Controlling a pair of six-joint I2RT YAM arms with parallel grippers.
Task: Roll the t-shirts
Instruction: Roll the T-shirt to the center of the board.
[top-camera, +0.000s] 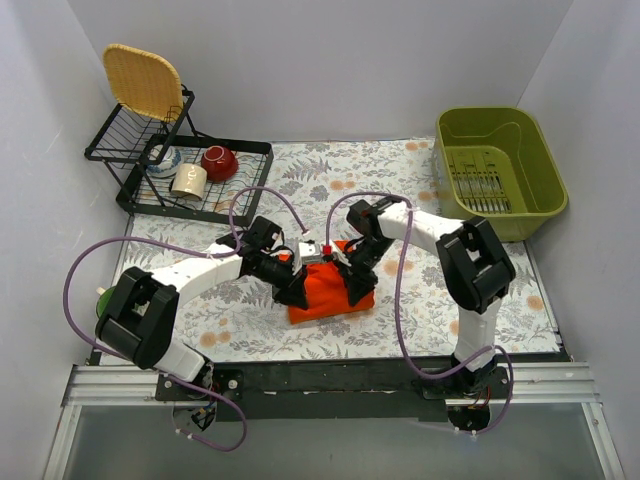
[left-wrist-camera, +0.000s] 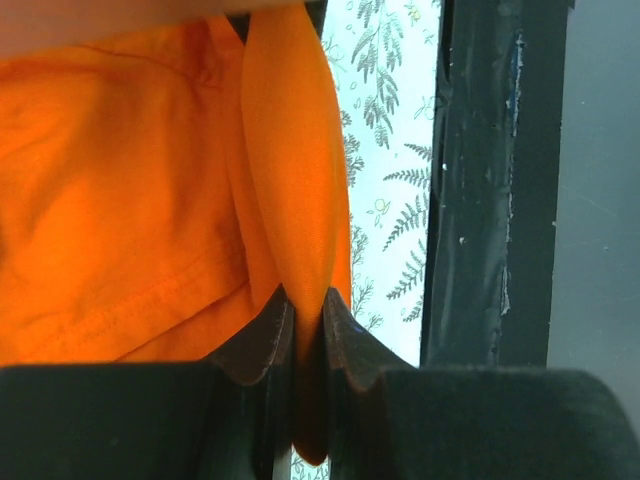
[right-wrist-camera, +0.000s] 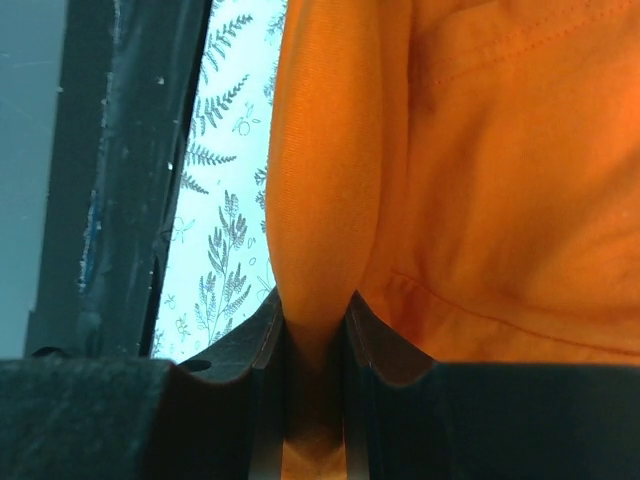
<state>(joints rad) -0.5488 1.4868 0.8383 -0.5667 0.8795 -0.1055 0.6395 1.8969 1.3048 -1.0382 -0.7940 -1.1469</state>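
The orange-red t-shirt (top-camera: 325, 290) lies folded into a compact bundle on the floral cloth at the table's middle. My left gripper (top-camera: 293, 281) is at its left edge, shut on a fold of the t-shirt (left-wrist-camera: 295, 200) that stands up between the fingers. My right gripper (top-camera: 352, 270) is at its right edge, shut on another fold of the t-shirt (right-wrist-camera: 330, 210). Both pinch the cloth a little above the table. The rest of the shirt fills the wrist views.
A black wire rack (top-camera: 190, 175) at the back left holds a red bowl (top-camera: 219, 161), a cream mug (top-camera: 188, 179) and a woven basket (top-camera: 143, 80). A green basin (top-camera: 498, 170) stands at the back right. The black table edge (left-wrist-camera: 480, 190) runs near.
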